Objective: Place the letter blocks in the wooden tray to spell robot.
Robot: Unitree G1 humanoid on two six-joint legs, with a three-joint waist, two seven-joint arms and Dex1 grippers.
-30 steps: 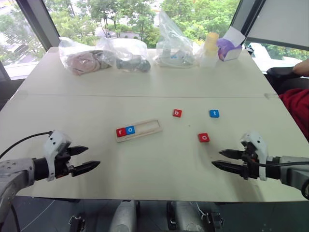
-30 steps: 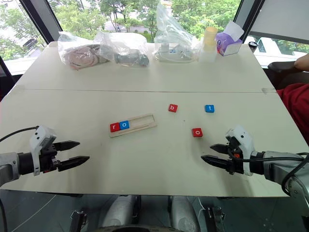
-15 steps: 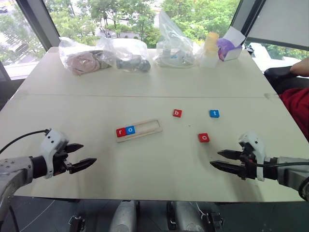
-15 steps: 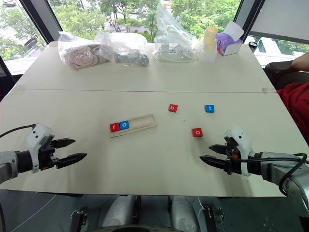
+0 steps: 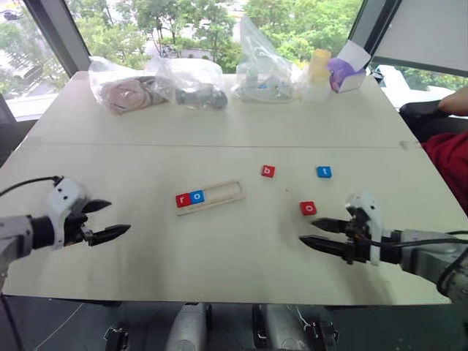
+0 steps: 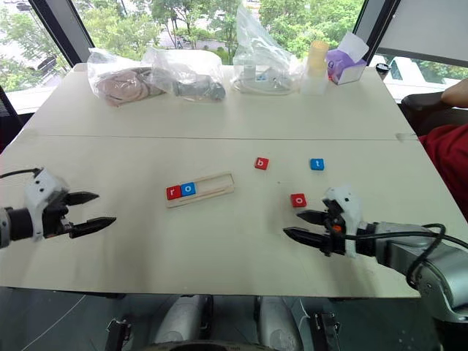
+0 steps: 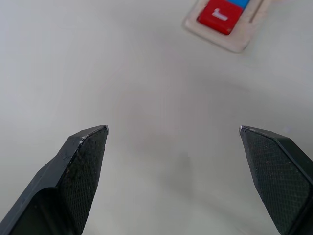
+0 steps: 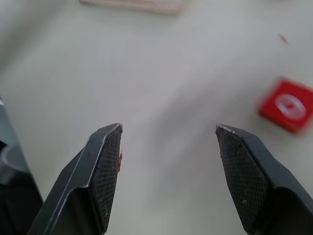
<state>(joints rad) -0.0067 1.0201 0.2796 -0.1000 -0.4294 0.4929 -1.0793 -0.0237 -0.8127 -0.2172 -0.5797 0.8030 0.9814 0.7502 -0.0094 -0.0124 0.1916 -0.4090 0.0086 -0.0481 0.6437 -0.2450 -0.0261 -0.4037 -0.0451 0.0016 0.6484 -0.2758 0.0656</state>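
Wooden tray (image 7: 230,29) cut by frame edge; bagged contents (image 5: 131,91) indistinct

White counter (image 5: 131,146), wooden tray (image 5: 210,197) near its middle, loose red b block (image 5: 268,171), blue t block (image 5: 325,172), red o block (image 5: 308,208), clear plastic bags (image 5: 186,80) along the far edge

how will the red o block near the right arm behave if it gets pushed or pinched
The red o block looks like a small, flat, rigid tile, so it would probably slide on the smooth table rather than roll or tip. It seems light for its size, so a nudge may spin it. Its low edges likely leave the right tool little to pinch.
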